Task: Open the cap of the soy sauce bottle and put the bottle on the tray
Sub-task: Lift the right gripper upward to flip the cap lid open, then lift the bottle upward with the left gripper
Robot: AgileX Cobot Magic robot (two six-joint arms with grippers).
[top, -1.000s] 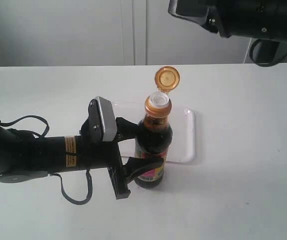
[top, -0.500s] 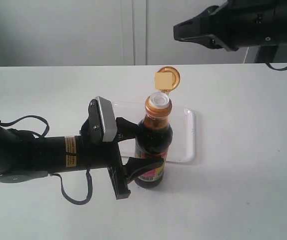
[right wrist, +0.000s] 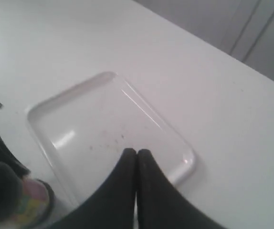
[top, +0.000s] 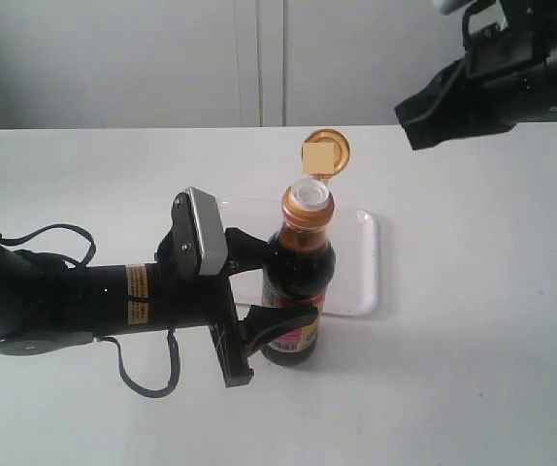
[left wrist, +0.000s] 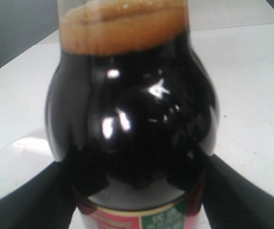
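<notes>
Soy sauce bottle: upright on desk, just beside tray, long axis vertical. Cap: flipped open, standing above white spout. My left fingers: clamped round bottle body. My right fingers: pressed together, empty, above tray.

The soy sauce bottle stands on the table, seemingly just before the tray.
</notes>
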